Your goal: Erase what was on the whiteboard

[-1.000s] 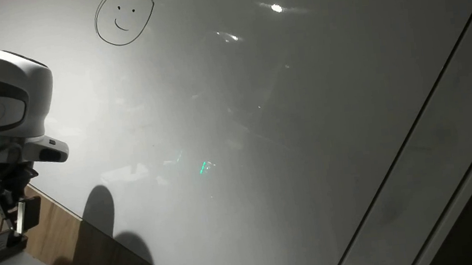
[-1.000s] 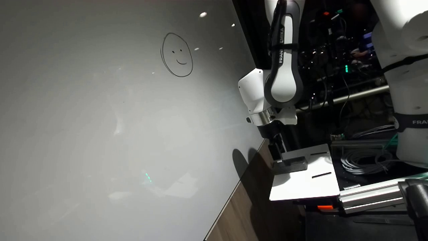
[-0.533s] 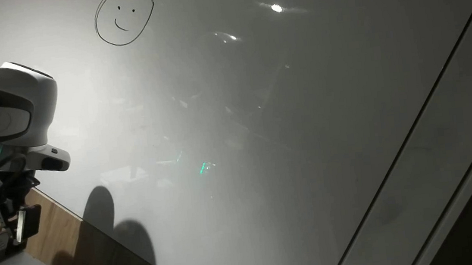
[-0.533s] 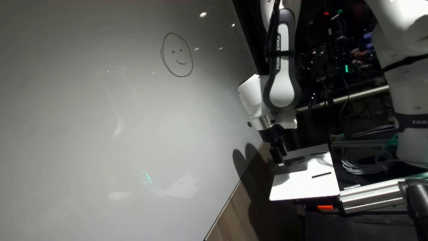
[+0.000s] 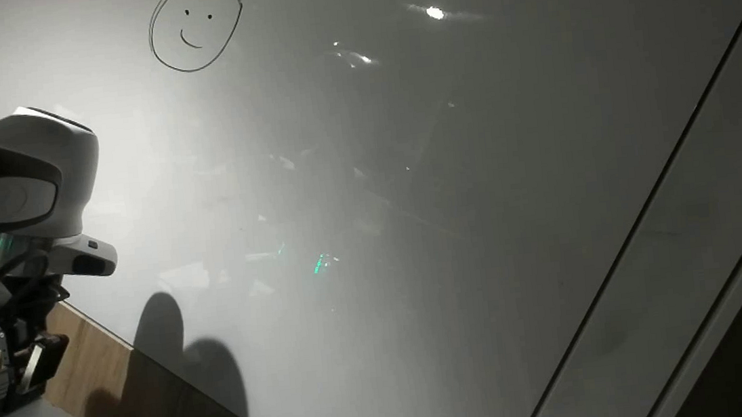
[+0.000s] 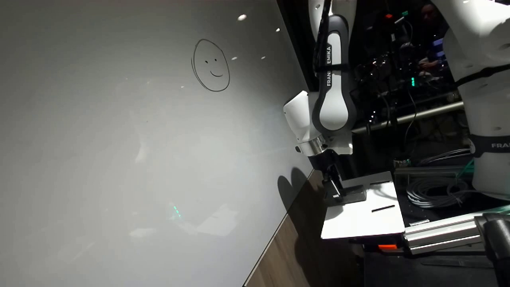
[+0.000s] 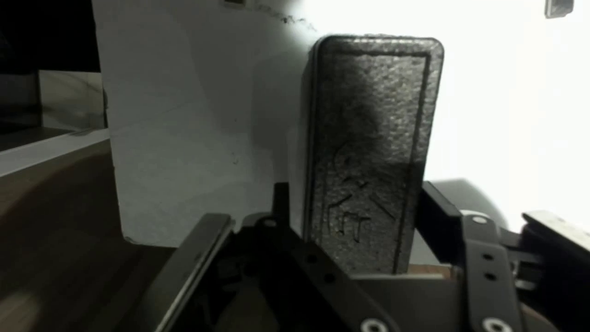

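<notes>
"FRAN" and "EMIKA" on arm link point(image 6: 334, 105); cut-off "FRA" on dark band point(image 6: 489, 144); marks on grey block point(image 7: 371, 120) illegible.

Glare point(image 5: 435, 13) dots the whiteboard point(image 5: 449, 310); rounded shadows point(image 5: 215, 373) fall on it; the white plate point(image 7: 502, 115) is partly overexposed.

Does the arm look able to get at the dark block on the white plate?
Probably yes: in the wrist view the open claw flanks the dark block on both sides, nothing visible in the way. How far down it reaches is unclear.
</notes>
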### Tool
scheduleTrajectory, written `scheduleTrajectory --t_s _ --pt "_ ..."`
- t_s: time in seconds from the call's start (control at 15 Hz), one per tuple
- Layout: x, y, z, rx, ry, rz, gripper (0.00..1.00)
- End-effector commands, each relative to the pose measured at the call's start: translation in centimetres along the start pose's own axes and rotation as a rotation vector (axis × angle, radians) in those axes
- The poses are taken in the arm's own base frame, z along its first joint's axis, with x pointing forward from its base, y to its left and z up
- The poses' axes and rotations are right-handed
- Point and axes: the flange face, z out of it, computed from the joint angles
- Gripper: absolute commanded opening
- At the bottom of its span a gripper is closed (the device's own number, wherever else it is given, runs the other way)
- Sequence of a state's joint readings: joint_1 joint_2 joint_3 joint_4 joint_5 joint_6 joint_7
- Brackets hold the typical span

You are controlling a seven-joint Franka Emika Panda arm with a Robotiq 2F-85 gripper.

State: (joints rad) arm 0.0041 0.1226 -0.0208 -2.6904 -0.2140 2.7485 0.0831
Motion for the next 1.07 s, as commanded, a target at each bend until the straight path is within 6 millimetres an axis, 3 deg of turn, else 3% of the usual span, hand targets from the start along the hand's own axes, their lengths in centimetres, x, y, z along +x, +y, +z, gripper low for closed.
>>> scheduleTrajectory --t_s 0.0,0.07,0.47,0.67,1.0 --pt "0.2 0.3 0.4 -0.002 0.001 0.012 0.37" --pt "0.3 0.3 0.4 -0.002 -0.001 0.014 0.31" --pt "-0.6 -1.1 -2.6 0.005 0.029 0.002 0.3" --pt "-0.1 -1.4 -5.8 0.014 0.075 0.004 0.3" --pt "1.8 -0.2 -12.6 0.019 0.165 0.04 0.3"
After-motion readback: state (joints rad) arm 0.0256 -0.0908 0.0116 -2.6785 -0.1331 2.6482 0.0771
